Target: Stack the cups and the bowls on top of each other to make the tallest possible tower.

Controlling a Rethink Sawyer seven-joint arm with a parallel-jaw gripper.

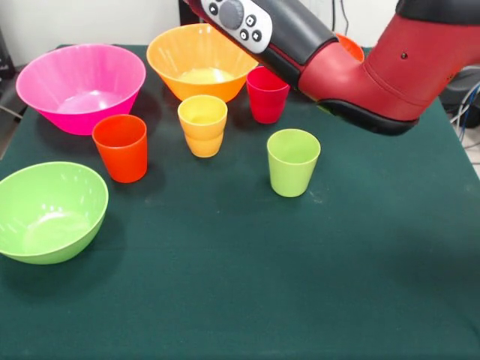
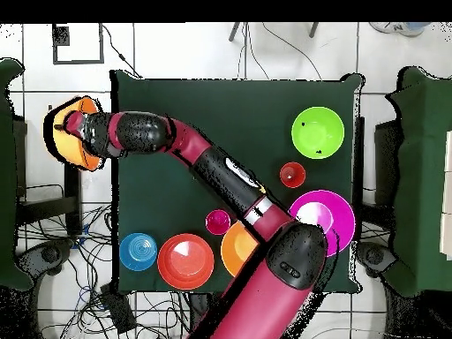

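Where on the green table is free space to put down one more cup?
The near half of the dark green tablecloth, in front of the lime green plastic cup and right of the lime green plastic bowl, lies bare. It is crowded at the back, around the large pink bowl and the yellow cup.

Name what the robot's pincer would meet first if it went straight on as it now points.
Nothing on the table: in the overhead view the pincer holds the orange bowl out past the edge of the table.
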